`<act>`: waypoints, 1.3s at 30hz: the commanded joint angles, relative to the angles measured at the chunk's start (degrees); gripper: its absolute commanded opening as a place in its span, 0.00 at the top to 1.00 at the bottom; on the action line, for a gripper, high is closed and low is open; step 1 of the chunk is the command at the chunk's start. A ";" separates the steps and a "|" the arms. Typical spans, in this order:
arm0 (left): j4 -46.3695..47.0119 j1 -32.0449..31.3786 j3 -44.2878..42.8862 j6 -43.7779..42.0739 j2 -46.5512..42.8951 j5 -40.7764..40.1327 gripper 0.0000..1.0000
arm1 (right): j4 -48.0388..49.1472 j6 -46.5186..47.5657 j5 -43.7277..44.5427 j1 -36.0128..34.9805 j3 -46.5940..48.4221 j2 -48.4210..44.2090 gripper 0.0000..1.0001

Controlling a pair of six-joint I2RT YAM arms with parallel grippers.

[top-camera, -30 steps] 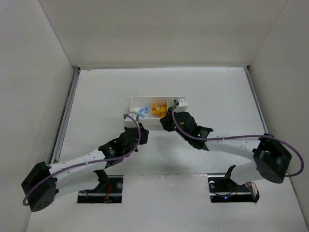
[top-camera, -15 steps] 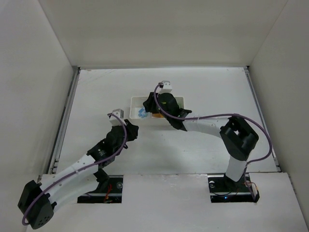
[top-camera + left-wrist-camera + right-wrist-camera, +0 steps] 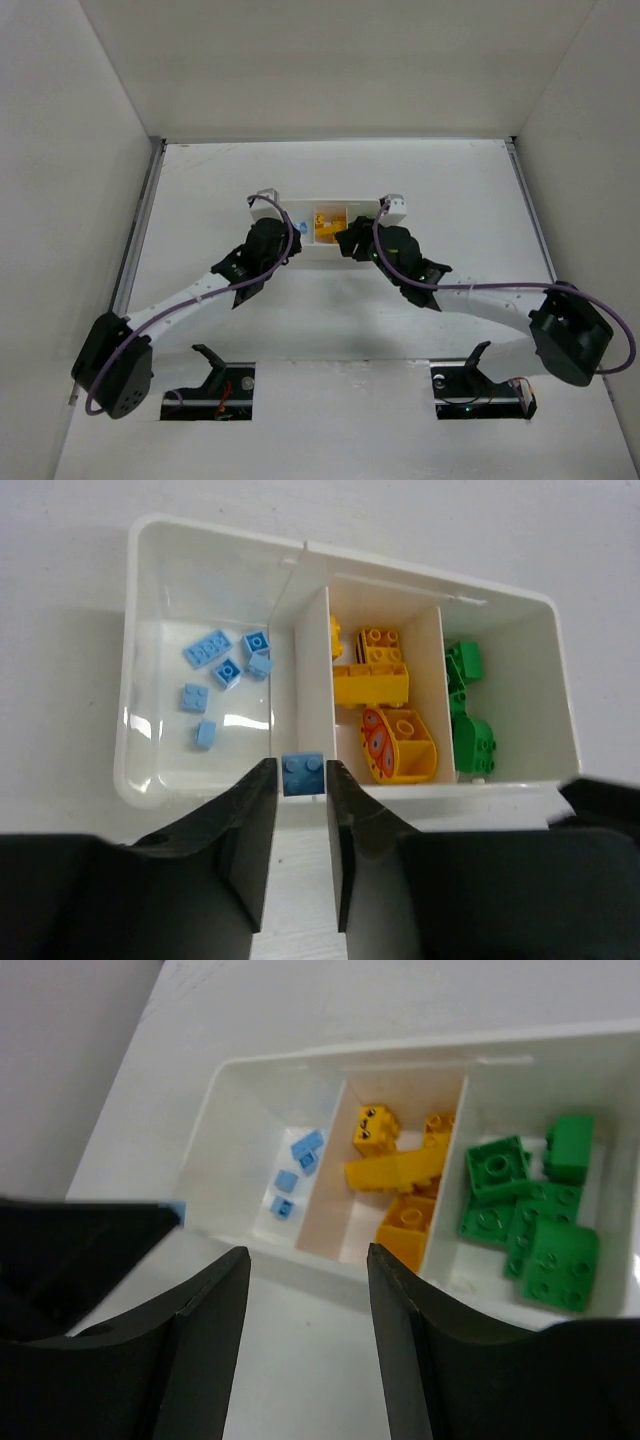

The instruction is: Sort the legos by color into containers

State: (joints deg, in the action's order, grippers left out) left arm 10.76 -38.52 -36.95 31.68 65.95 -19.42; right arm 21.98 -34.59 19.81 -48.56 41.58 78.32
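Note:
The white tray (image 3: pixel 420 575) holds the legos sorted: pale blue bricks (image 3: pixel 225 665) in the left compartment, yellow-orange ones (image 3: pixel 385 695) in the middle, green ones (image 3: pixel 470 720) on the right. My left gripper (image 3: pixel 301 785) hangs over the tray's near wall by the blue-yellow divider. One blue brick (image 3: pixel 303 773) sits level between its tips with thin slivers of gap on either side. My right gripper (image 3: pixel 308 1252) stands open and empty over the table just in front of the tray (image 3: pixel 400 1045). From above, both grippers (image 3: pixel 288 238) (image 3: pixel 347 240) flank the tray (image 3: pixel 320 205).
White walls close in the table on the left, right and back. A metal rail (image 3: pixel 135 250) runs along the left edge. Both arm bases sit at the near edge, with purple cables looping over the arms.
My left arm has swung up to the tray's left end with the blue brick, and its jaws have eased apart. My right gripper opened, then drew back from over the tray to its near side.

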 commanded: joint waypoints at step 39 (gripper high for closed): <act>-35.90 19.06 9.53 16.04 -26.58 -5.98 0.00 | -22.68 -14.72 16.57 14.32 -21.19 -31.13 0.00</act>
State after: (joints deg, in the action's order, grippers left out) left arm -22.65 -18.74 -25.58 46.48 38.59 -26.28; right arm 0.16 -48.29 37.28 -34.54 17.96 46.19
